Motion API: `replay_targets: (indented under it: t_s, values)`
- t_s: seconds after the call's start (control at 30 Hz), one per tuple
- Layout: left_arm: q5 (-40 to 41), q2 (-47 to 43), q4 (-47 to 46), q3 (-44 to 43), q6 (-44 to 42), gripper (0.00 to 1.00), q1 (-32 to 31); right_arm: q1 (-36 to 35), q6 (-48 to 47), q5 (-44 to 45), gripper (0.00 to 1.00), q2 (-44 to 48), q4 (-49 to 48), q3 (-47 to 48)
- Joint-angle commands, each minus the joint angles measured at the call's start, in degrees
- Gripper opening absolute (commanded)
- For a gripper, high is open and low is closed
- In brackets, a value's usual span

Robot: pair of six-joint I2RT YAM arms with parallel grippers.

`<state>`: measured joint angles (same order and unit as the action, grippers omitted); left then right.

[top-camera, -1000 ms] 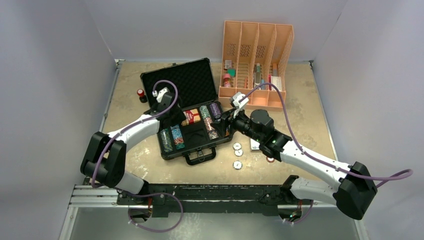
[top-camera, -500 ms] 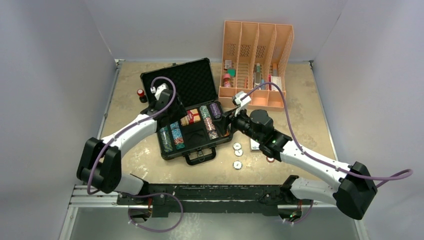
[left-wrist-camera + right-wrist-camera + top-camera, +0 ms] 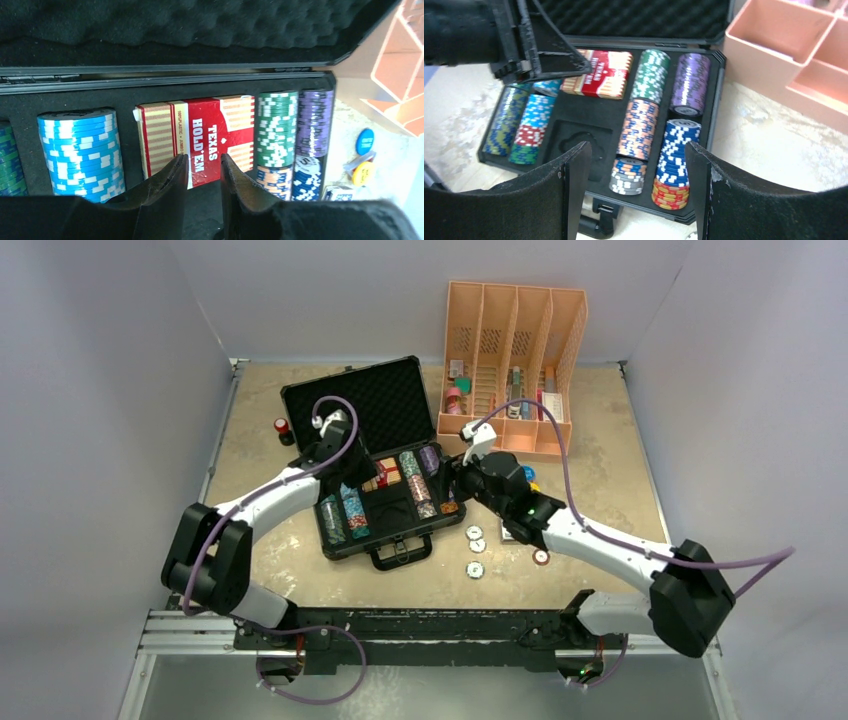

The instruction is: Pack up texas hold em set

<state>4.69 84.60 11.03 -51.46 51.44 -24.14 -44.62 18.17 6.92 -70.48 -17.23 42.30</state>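
Beige counter [image 3: 620, 440] held the black foam-lined briefcase [image 3: 390, 400], long axis eight-to-two o'clock; left tool [image 3: 204, 160] and right tool [image 3: 636, 150] hung released.

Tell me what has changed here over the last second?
The right gripper, open and empty, dipped and turned beside the case and now hangs over the chips, uncovering a blue disc and a yellow disc beside the case. The left gripper shifted slightly and came back above the card deck. Nothing was grabbed or released; case, chips and cards stayed put.

The tan table [image 3: 620, 440] bears the open briefcase [image 3: 372, 410], an orange organizer [image 3: 515, 315], round dealer buttons [image 3: 474, 533] and a red-topped cylinder [image 3: 282, 426].
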Motion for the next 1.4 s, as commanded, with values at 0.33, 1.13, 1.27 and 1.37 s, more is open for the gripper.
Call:
replay_targets:
  t_s: [0.33, 1.13, 1.27, 1.37]
  values:
    - [9.0, 3.1, 3.2, 5.1, -3.1, 0.32, -1.1, 11.6, 17.9, 6.0, 0.78, -6.9, 10.3, 4.1]
    - [-1.4, -27.5, 8.2, 1.2, -11.3, 0.61, -1.0, 16.0, 32.1, 20.1, 0.99, -11.2, 34.6, 1.7]
    - [-1.5, -26.3, 9.4, 1.4, -11.5, 0.61, -1.0, 16.5, 33.0, 18.4, 0.99, -13.2, 34.7, 0.8]
    - [-2.1, -26.3, 8.6, 2.0, -11.2, 0.61, -1.1, 16.9, 33.9, 17.9, 0.99, -14.3, 35.6, 0.7]
